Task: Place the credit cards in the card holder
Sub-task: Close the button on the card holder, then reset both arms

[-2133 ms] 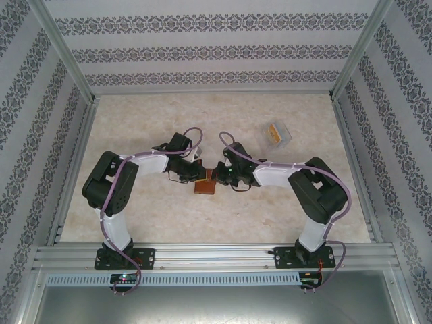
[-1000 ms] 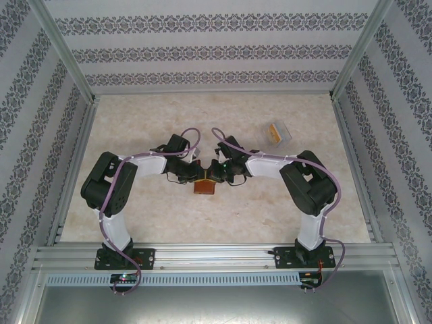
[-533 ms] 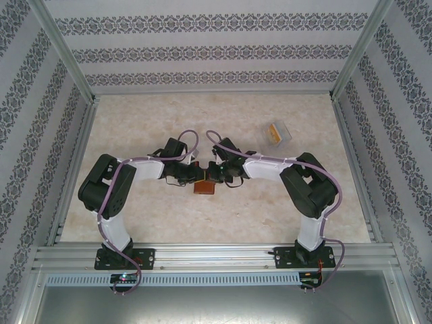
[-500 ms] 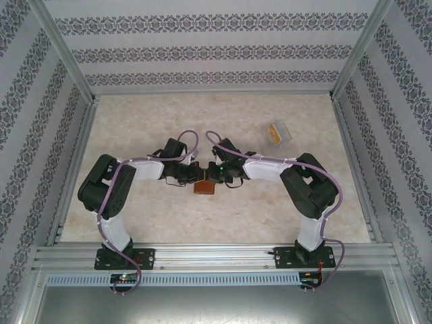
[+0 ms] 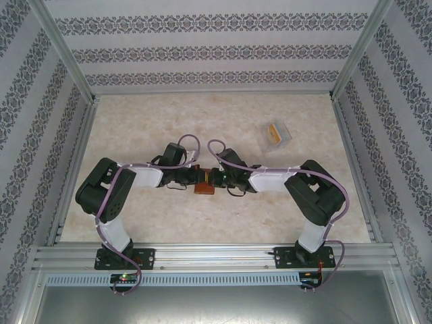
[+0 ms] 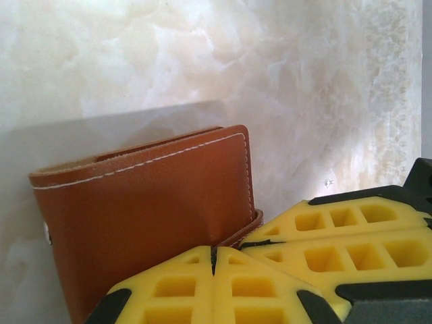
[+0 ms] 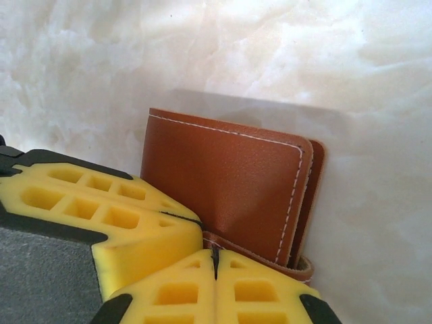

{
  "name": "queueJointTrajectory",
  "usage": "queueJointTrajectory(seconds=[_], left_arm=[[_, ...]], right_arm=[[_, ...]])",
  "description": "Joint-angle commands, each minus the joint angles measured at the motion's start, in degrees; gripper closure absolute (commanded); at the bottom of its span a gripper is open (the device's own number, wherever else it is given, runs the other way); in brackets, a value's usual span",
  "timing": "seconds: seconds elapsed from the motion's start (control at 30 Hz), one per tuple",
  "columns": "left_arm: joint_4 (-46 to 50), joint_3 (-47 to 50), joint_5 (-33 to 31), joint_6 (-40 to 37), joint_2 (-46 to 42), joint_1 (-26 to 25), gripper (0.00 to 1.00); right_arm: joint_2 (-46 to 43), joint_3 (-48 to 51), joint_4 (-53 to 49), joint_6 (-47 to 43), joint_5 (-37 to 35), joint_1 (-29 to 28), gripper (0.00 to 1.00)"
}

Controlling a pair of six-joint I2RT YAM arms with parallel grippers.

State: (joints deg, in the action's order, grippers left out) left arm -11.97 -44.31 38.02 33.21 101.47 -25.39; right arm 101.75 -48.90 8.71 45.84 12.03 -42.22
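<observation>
I read the card holder (image 5: 203, 185) as sitting near the middle of the table (image 5: 135, 125), directly between the two wrists, with the left gripper (image 5: 193, 177) at its left side and the right gripper (image 5: 214, 178) at its right side. In the left wrist view, the left gripper (image 6: 214, 251) has its yellow fingers (image 6: 175, 290) closed pad against pad with no gap at the seam. Their tips sit against the lower edge of the card holder (image 6: 148, 202), which shows a brown leather face with white stitching. I cannot tell whether any leather is pinched in that seam. In the right wrist view, the right gripper (image 7: 214, 251) is likewise fully closed, its fingers (image 7: 263, 293) meeting along one line. The card holder (image 7: 229, 175) is in contact with the tips, and a lower flap runs across the top of one finger; a grip on that flap cannot be confirmed. An orange patch shows inside the clear plastic box (image 5: 284, 138), well apart from the card holder, toward the far right of the table.
</observation>
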Motion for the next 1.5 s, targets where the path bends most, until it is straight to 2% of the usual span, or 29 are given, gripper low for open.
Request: queueJointTrajectory(seconds=[0.0,0.1,0.2,0.3,0.4,0.57,0.6,0.63,0.67,0.7,0.8,0.87,0.93,1.0,1.03,1.07,1.13,1.2,1.27,1.37,1.43,1.47], left_arm=[[4.12,2.68,-3.67,-1.34,1.11,-2.58,1.0],[5.63,2.35,-5.06,0.18,-1.74,-1.92,1.0],[5.99,2.06,-5.39,2.24,-5.26,-0.52,0.91],[7.51,0.64,-6.63,3.02,-9.8,0.65,0.81],[12.04,-2.52,-9.61,1.08,-14.84,1.54,0.77],[19.8,-5.99,-19.4,-3.96,-24.95,2.99,0.52],[21.51,-6.33,-22.73,-5.14,-27.2,3.14,0.48],[23.18,-6.47,-27.52,-6.85,-29.71,3.18,0.4],[24.04,-6.07,-31.77,-9.26,-32.37,3.24,0.04],[24.03,-5.3,-34.22,-11.8,-34.64,3.1,0.0],[17.14,1.29,-35.85,-22.1,-45.59,2.23,0.0],[11.75,7.24,-43.46,-23.43,-52.32,2.1,0.01],[7.6,11.86,-48.81,-26.01,-56.89,2.09,0.0],[4.52,15.29,-50.29,-31.95,-58.82,2.09,0.0],[2.55,17.08,-48.25,-37.82,-58.76,2.15,0.0],[0.89,18.56,-46.39,-43.97,-57.65,2.17,0.0],[-1.94,20.16,-47.83,-49.54,-54.21,2.18,0.01],[-4.02,20.53,-51.11,-50.5,-50.09,2.98,0.01],[-3.24,19.62,-51.44,-47.54,-46.13,6.33,0.01],[-9.7,22.08,-42.96,-42.17,-41.59,13.81,0.01],[-15.34,24.54,-40.84,-38.27,-39.02,17.56,0.01],[-18.08,25.55,-39.55,-36.34,-37.92,19.51,0.01]], right_arm=[[2.07,4.42,-7.21,-0.99,-2.41,0.53,1.0],[-1.04,4.61,-3.51,-0.55,0.21,1.32,0.94],[-5.74,4.93,-0.77,-0.45,1.13,2.17,0.88],[-12.08,5.22,-0.73,-2.27,-1.24,2.84,0.82],[-20.57,5.96,-2.78,-6.41,-7.25,3.17,0.65],[-37.71,6.66,-9.16,-20.41,-23.55,3.52,0.48],[-40.92,7.13,-9.32,-23.19,-26.63,3.55,0.37],[-44.81,7.89,-8.88,-26.16,-29.94,3.61,0.03],[-48.57,8.85,-8.14,-28.7,-32.68,3.63,0.02],[-51.66,9.93,-7.17,-31.0,-34.81,3.71,0.02],[-61.08,14.29,-5.62,-34.53,-41.51,4.35,0.02],[-66.88,18.57,-4.06,-36.64,-42.94,5.85,0.02],[-70.8,23.43,-1.3,-41.29,-41.08,7.98,0.02],[-73.0,28.62,2.82,-44.61,-38.77,10.02,0.02],[-73.43,32.01,4.9,-46.71,-36.08,11.24,0.02],[-73.1,34.26,6.44,-48.55,-33.2,12.46,0.02],[-71.28,35.77,6.1,-48.38,-31.33,14.17,0.02],[-67.74,36.44,7.36,-48.02,-33.02,15.7,0.02],[-63.74,36.94,10.71,-50.58,-34.63,17.79,0.02],[-56.49,39.72,20.63,-48.86,-30.97,25.27,0.02],[-50.68,41.29,26.09,-44.29,-25.2,31.75,0.02],[-47.76,41.23,28.86,-43.36,-24.57,33.52,0.02]])
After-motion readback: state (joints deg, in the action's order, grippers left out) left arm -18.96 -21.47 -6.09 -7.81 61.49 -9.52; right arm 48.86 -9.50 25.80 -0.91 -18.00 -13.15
